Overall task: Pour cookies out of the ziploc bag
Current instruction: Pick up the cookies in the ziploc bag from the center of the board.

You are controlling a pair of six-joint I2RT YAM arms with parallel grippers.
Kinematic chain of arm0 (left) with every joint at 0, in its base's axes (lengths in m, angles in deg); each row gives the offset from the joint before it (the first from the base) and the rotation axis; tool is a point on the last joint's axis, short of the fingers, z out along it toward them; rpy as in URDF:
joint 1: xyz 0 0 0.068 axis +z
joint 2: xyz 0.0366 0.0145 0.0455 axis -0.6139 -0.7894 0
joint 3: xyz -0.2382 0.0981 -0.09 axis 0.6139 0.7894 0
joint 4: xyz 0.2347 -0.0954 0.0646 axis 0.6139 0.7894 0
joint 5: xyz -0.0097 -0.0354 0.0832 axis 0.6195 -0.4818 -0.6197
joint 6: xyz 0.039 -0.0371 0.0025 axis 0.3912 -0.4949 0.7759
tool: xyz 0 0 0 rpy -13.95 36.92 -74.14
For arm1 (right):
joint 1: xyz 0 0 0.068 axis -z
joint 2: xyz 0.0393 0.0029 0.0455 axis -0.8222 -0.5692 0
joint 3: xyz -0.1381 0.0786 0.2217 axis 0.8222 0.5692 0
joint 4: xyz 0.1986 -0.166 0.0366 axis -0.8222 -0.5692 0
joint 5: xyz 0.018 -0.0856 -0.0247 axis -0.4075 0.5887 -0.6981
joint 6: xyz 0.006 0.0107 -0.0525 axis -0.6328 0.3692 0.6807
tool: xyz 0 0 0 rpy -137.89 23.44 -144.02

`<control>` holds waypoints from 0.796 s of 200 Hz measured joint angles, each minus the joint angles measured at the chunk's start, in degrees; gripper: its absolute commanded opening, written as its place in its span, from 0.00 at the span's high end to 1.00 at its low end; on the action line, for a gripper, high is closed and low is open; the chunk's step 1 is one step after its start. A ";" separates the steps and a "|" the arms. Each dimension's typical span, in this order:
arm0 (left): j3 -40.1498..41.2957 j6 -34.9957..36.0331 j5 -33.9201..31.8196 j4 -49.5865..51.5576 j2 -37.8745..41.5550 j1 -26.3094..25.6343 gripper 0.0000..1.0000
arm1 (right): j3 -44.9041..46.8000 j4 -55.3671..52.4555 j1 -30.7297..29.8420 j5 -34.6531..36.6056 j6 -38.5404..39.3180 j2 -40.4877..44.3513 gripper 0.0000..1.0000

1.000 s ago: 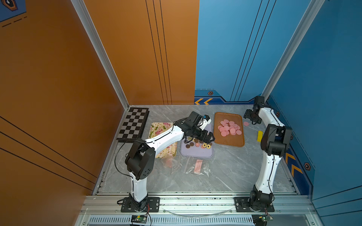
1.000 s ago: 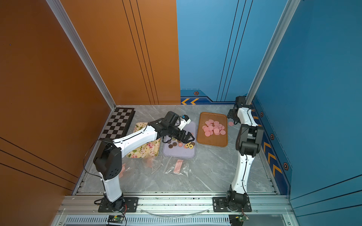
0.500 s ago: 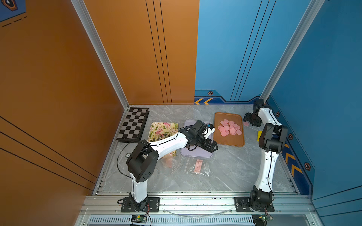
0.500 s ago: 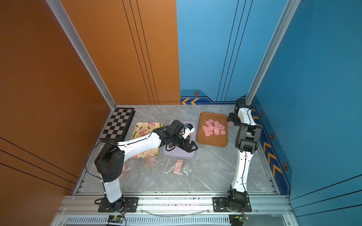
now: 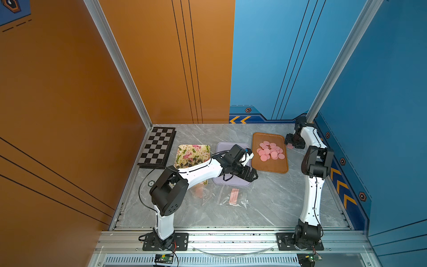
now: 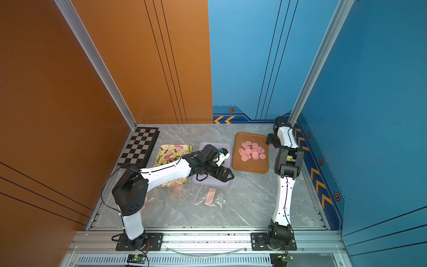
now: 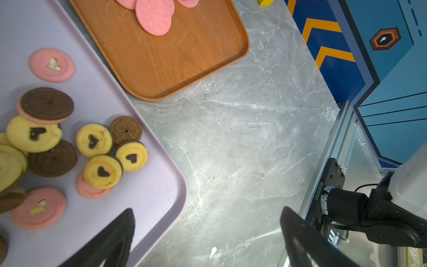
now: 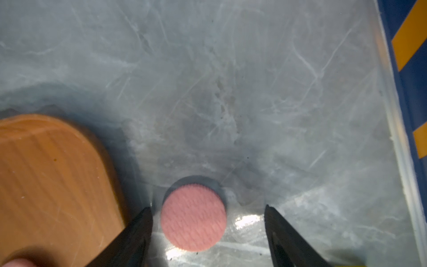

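Left gripper (image 7: 206, 209) gapes beside round cookies (image 7: 93, 139); right gripper (image 8: 206, 207) straddles, unclamped, a waffled pink disc (image 8: 193, 217).

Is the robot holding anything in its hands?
No. The left gripper is open and empty; the open right gripper straddles a round pink cookie lying on the grey marble table, not pinching it.

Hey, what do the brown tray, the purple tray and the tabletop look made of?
Brown tray: wood or wood-look laminate, satin, visible grain and fine scratches.
Purple tray: probably plastic, smooth matte, uniform lilac, rounded rim.
Tabletop: marble-look stone or print, grey with white veins, slight sheen.
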 measured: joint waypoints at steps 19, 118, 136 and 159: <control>0.33 -0.04 -0.15 -0.42 0.00 0.00 0.02 | -0.02 -0.66 -0.15 0.42 0.57 -0.04 0.31; 0.59 -0.66 -0.66 -1.01 0.31 -0.66 0.02 | -0.11 -1.60 -0.02 -0.59 0.92 -0.04 0.46; 0.59 -0.66 -0.81 -1.01 0.31 -0.83 0.02 | -0.11 -1.60 0.15 -1.16 0.92 -0.04 0.48; 0.59 -0.66 -0.87 -1.01 0.31 -0.85 0.02 | -0.11 -1.73 0.31 -1.62 0.94 -0.04 0.52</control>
